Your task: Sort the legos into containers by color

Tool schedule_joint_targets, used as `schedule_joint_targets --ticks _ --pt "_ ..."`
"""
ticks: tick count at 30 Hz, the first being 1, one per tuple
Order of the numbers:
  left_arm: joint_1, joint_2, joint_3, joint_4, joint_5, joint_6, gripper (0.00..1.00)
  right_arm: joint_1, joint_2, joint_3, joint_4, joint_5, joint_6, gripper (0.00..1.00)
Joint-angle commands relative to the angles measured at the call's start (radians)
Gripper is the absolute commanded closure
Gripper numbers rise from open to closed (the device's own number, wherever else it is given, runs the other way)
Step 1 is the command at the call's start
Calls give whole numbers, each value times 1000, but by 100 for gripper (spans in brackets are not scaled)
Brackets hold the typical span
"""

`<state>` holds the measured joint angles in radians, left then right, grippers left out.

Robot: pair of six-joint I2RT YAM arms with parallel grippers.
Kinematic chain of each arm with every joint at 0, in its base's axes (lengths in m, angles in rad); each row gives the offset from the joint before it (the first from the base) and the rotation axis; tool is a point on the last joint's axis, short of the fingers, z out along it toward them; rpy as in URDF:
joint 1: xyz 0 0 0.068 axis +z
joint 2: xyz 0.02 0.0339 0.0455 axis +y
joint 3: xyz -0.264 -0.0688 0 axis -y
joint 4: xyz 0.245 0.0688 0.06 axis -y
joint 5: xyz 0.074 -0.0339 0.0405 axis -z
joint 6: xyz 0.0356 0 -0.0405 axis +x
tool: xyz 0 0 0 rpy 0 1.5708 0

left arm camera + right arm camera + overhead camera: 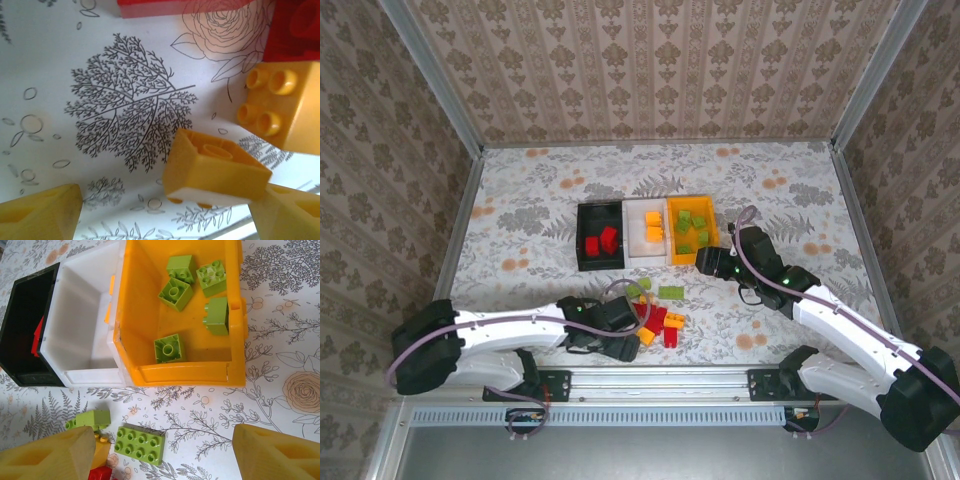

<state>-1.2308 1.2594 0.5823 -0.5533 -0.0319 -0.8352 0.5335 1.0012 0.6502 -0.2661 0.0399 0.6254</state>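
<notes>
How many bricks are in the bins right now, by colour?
green bricks, in orange bin: 5
yellow bricks, in white bin: 2
red bricks, in black bin: 2
Total: 9

The floral-print surface [520, 200] carries a row of three joined bins: black [581, 236], white [636, 249], orange [691, 261]. Nearer the arms lie loose bricks: a flat green plate [671, 292], a small green brick [638, 287], red bricks [656, 318] and orange-yellow ones [674, 321].
</notes>
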Motion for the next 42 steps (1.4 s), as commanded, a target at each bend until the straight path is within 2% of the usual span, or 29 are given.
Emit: schedule_joint_targets --ticks 1,11,16,19,26,31,36,42 --pt "-3 41 3 58 4 1 14 -7 -15 3 -14 17 0 25" --pt "35 109 17 133 31 62 32 -9 -23 0 -18 22 1 25" --pt "34 115 21 126 36 61 51 -10 -22 1 -20 21 -1 25" --pt "34 92 19 108 24 52 57 -10 -23 2 -19 21 -1 25" --pt "37 33 43 31 -27 51 66 -12 -23 9 -16 15 0 25" --pt "49 -34 131 -70 -81 86 68 -12 -32 12 -23 15 0 25" --pt "156 -39 297 -80 -125 208 68 -16 -42 7 -18 17 5 25" --pt "312 156 516 10 -91 357 68 -21 -18 6 -21 18 0 25"
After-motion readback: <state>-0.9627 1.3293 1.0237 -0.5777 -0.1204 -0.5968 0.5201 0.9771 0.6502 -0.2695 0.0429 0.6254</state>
